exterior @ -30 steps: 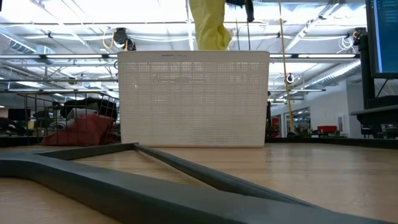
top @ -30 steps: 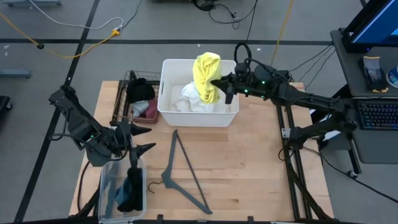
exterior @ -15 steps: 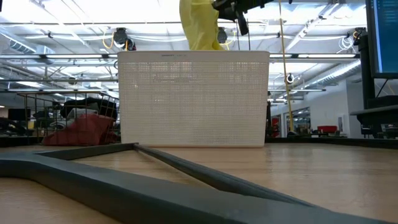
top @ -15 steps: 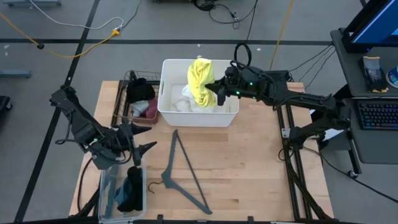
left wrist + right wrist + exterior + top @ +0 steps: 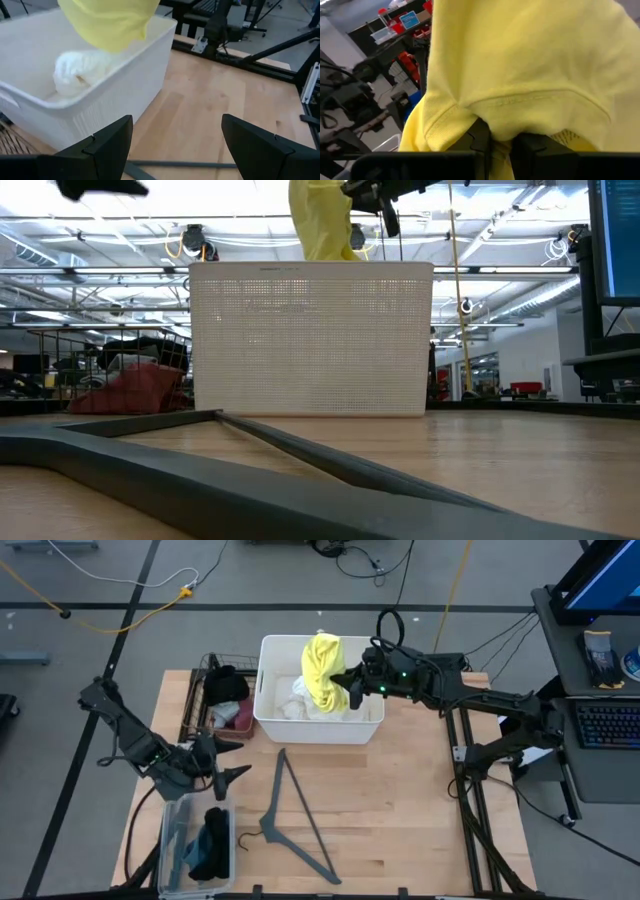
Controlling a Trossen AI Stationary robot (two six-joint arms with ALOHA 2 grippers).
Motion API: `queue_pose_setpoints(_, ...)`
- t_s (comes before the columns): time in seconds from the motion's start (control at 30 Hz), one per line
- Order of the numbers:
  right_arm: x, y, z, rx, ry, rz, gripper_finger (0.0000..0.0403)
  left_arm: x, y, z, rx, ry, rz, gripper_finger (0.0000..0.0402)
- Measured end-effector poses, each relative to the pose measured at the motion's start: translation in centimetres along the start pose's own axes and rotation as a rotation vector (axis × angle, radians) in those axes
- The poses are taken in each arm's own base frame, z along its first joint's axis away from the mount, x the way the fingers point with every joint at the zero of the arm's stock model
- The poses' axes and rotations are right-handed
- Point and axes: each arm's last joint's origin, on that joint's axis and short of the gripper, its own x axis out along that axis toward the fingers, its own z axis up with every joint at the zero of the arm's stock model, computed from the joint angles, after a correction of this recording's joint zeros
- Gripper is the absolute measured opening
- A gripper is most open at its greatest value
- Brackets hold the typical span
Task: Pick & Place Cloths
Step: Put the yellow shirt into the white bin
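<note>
The right gripper (image 5: 350,680) is clamped on the yellow cloth (image 5: 321,668), which hangs above the white basket (image 5: 270,720). The left gripper (image 5: 228,760) hovers with its fingers spread apart over the table just behind the clear bin (image 5: 168,840).

The hold looks thin: only a bunched fold sits between the fingers, so the cloth could slip out during travel, or its hanging tail could snag the basket rim.

Counted: 1 yellow cloth held, 1 white cloth (image 5: 300,700) in the basket, 1 black cloth, 1 light grey cloth and 1 maroon cloth (image 5: 228,714) in the wire basket (image 5: 205,662), 1 dark cloth (image 5: 209,845) in the bin, 1 hanger (image 5: 295,820).
</note>
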Motion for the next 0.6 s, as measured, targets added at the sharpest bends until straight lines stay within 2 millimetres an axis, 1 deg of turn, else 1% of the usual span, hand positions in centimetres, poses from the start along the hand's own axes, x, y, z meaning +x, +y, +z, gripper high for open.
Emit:
queue_pose_setpoints(0.07,0.0,0.0,-0.1,0.016,0.005,-0.008,0.0031,0.4,0.6,-1.0,-0.018,-0.004,-0.010,0.0310)
queue_pose_setpoints(0.17,0.0,-0.2,-0.2,0.028,0.008,-0.052,0.0031,0.6,1.4,-1.8,-0.041,-0.027,-0.037,0.0310)
queue_pose_setpoints(0.4,0.0,-0.7,-0.3,0.051,0.007,-0.104,0.0031,0.3,4.0,-2.6,-0.055,-0.085,-0.069,0.0310)
queue_pose_setpoints(0.53,1.0,-1.3,-1.0,0.064,0.032,-0.143,0.0031,0.3,5.4,-3.3,-0.065,-0.106,-0.087,0.0310)
queue_pose_setpoints(0.6,1.9,-1.7,-1.6,0.080,0.042,-0.153,0.0031,0.3,6.0,-3.7,-0.072,-0.117,-0.107,0.0310)
